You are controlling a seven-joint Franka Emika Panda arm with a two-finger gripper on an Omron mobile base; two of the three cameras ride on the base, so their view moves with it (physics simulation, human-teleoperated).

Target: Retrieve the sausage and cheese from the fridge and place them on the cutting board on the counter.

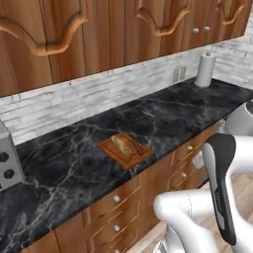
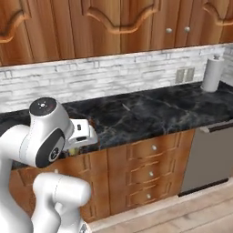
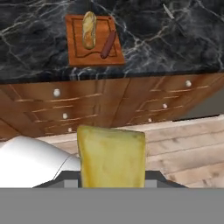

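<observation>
Between the jaws, close before the camera: the cheese point(image 3: 111, 156), a yellow wedge, clasped by the gripper point(image 3: 112, 181) and hanging over the wooden floor point(image 3: 188, 144), short of the drawers point(image 3: 65, 111). Farther ahead and higher, on the counter point(image 3: 175, 39): the cutting board point(image 3: 94, 54), already bearing the sausage point(image 3: 107, 44) and a tan loaf point(image 3: 89, 29). Much bare wood left on the board, around and between the two. Likely troubles: clipping the counter edge if carried across too low; setting down on the sausage and rolling it off; releasing early, over floor; landing half off the rim and tipping.
</observation>
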